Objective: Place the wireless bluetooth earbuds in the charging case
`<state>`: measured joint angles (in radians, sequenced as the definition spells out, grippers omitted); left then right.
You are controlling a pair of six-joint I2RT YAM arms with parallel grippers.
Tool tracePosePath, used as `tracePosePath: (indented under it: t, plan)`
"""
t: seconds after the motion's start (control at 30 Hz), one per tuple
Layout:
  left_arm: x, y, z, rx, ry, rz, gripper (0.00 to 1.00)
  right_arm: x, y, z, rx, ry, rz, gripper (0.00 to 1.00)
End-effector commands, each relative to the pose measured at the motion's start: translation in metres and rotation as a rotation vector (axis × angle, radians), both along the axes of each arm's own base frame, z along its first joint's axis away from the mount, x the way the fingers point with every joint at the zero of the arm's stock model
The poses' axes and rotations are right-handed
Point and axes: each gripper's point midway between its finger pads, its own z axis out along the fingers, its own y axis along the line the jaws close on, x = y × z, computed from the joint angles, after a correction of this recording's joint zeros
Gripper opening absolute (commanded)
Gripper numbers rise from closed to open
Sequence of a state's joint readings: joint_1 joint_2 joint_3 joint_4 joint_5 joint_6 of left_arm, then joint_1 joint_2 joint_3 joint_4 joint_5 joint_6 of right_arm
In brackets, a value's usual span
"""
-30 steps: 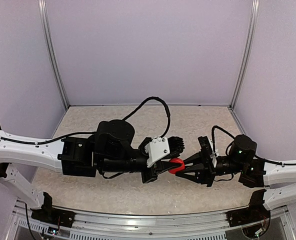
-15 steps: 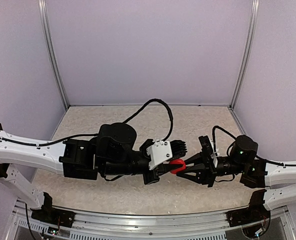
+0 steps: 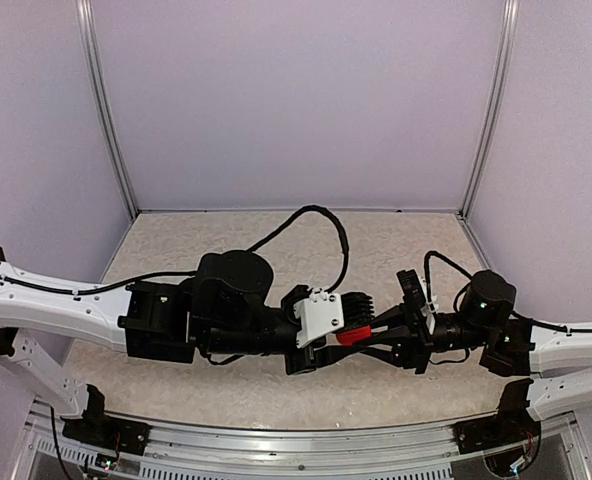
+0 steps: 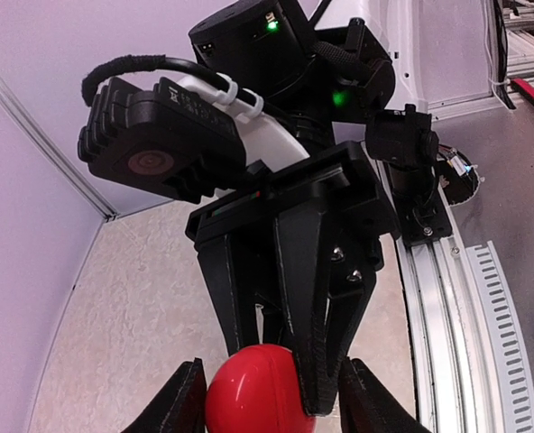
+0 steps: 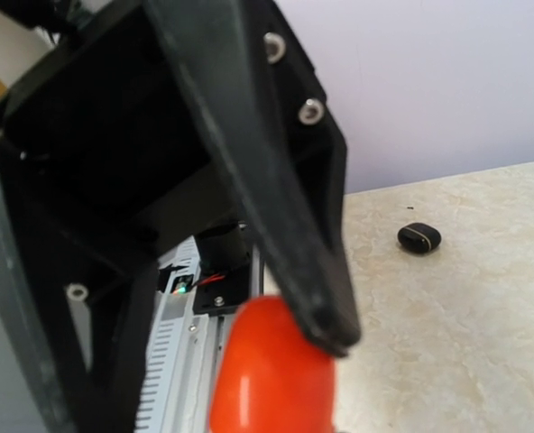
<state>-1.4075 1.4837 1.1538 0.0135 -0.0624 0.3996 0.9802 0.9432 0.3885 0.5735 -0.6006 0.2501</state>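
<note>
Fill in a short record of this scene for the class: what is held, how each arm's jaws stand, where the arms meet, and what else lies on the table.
Held object: glossy red rounded plastic case, between the two arms' tips
Right jaws: shut on the red case
Left jaws: open, straddling the red case
Meeting place: over the near middle of the beige speckled tabletop
Also on table: small black oval object with a pale line, lying well apart from the arms
</note>
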Motion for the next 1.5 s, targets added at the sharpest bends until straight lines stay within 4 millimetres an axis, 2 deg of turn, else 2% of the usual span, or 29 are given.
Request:
tracePosePath:
  t: [0.0, 0.23, 0.37, 0.43, 0.53, 0.7, 0.83, 0.9, 0.93, 1.03, 1.27, 1.47]
  plan:
    - [-0.046, 0.004, -0.055, 0.152, 0.031, -0.155, 0.48, 0.016, -0.008, 0.060, 0.194, -0.072, -0.101, 0.00]
    - [-0.053, -0.001, -0.070, 0.188, 0.014, -0.161, 0.45, 0.016, -0.012, 0.071, 0.233, -0.068, -0.108, 0.00]
    - [-0.033, 0.000, -0.064, 0.173, -0.032, -0.070, 0.46, 0.018, -0.011, 0.068, 0.222, -0.072, -0.120, 0.00]
    - [-0.010, 0.003, -0.050, 0.132, -0.043, 0.000, 0.48, 0.020, -0.010, 0.062, 0.205, -0.071, -0.127, 0.00]
    - [0.023, 0.011, -0.013, 0.014, -0.056, 0.095, 0.54, 0.021, -0.009, 0.054, 0.187, -0.066, -0.132, 0.00]
    - [0.052, 0.033, 0.049, -0.194, -0.093, 0.189, 0.73, 0.028, -0.009, 0.040, 0.150, -0.060, -0.166, 0.00]
    - [0.081, 0.053, 0.078, -0.311, -0.042, 0.303, 0.84, 0.041, -0.011, 0.031, 0.127, -0.047, -0.224, 0.00]
    - [0.099, 0.067, 0.081, -0.365, 0.013, 0.383, 0.97, 0.056, -0.016, 0.026, 0.113, -0.025, -0.281, 0.00]
    - [0.106, 0.074, 0.081, -0.387, 0.041, 0.420, 0.99, 0.065, -0.020, 0.024, 0.106, -0.010, -0.318, 0.00]
    - [0.132, 0.100, 0.074, -0.450, 0.144, 0.569, 0.99, 0.107, -0.034, 0.013, 0.051, 0.059, -0.465, 0.00]
    - [0.173, 0.155, 0.059, -0.586, 0.328, 0.829, 0.99, 0.201, -0.075, -0.027, -0.125, 0.231, -0.722, 0.00]
    - [0.202, 0.194, 0.032, -0.614, 0.452, 1.010, 0.99, 0.262, -0.114, -0.079, -0.208, 0.416, -0.810, 0.00]
